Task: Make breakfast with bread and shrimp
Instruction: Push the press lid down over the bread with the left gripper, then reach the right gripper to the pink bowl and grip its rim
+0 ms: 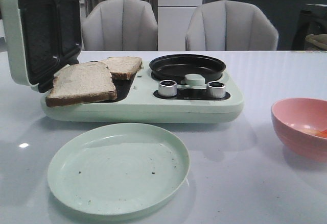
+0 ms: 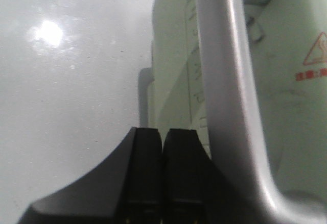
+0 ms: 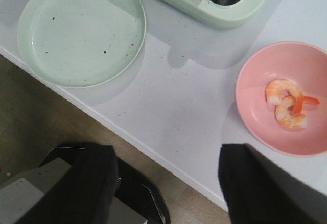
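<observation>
Pale green plastic forms the breakfast maker (image 1: 143,106), whose lid (image 1: 30,30) is stood open at the left; two square slices of off-white bread (image 1: 84,83) with brown crusts are laid overlapping on its grill plate. The left end effector (image 2: 162,175), closed on the lid's silver handle, is seen only by its wrist camera. Rightward, curled orange-pink shrimp (image 3: 286,104) are held in a pink bowl (image 3: 255,81), fully shown only in the right wrist view. The right end effector (image 3: 166,183), spread wide, is nearer them.
</observation>
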`<control>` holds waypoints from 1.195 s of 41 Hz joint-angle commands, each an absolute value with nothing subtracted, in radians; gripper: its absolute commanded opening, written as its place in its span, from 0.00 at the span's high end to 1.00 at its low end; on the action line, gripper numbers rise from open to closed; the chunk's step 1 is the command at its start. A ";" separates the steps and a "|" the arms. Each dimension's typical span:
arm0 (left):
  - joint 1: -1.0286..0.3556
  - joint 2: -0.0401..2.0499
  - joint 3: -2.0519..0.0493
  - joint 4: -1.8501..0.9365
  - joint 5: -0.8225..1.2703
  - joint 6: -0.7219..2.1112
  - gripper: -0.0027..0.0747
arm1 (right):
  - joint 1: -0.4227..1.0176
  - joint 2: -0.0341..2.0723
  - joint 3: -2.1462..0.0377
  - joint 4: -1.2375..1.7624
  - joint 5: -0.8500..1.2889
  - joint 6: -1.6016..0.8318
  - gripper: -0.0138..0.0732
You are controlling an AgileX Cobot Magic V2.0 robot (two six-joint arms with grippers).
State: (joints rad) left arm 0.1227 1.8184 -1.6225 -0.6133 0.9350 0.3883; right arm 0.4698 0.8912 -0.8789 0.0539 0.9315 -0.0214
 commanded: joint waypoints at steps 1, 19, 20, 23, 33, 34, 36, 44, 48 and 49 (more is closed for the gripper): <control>0.093 1.737 -1.658 -0.664 0.929 0.417 0.84 | 0.470 0.884 -0.903 0.049 0.883 -0.024 0.23; -0.112 1.421 -1.387 -0.652 0.867 0.548 0.84 | 0.470 0.884 -0.903 0.049 0.883 -0.024 0.23; -0.132 1.386 -1.361 -0.646 0.858 0.550 0.84 | 0.470 0.884 -0.903 0.049 0.883 -0.024 0.23; -0.180 1.316 -1.298 -0.621 0.834 0.550 0.84 | 0.470 0.884 -0.903 0.049 0.883 -0.024 0.23; -0.341 1.071 -1.094 -0.542 0.771 0.550 0.84 | 0.470 0.884 -0.903 0.049 0.883 -0.024 0.23; -0.351 1.045 -1.078 -0.542 0.767 0.550 0.84 | 0.470 0.884 -0.903 0.049 0.883 -0.024 0.23; -0.371 0.999 -1.039 -0.542 0.756 0.550 0.84 | 0.470 0.884 -0.903 0.049 0.883 -0.024 0.23; -0.395 0.837 -0.919 -0.542 0.722 0.550 0.84 | 0.470 0.884 -0.903 0.052 0.872 -0.024 0.23; -0.395 0.793 -0.880 -0.542 0.721 0.550 0.84 | 0.470 0.884 -0.903 0.056 0.870 -0.024 0.23; -0.395 0.780 -0.873 -0.542 0.721 0.550 0.84 | 0.470 0.884 -0.903 0.056 0.870 -0.024 0.23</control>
State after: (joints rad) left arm -0.3855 0.8177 -0.8673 -0.5152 0.7942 0.5496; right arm 0.4698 0.8912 -0.8789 0.0539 0.9297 -0.0209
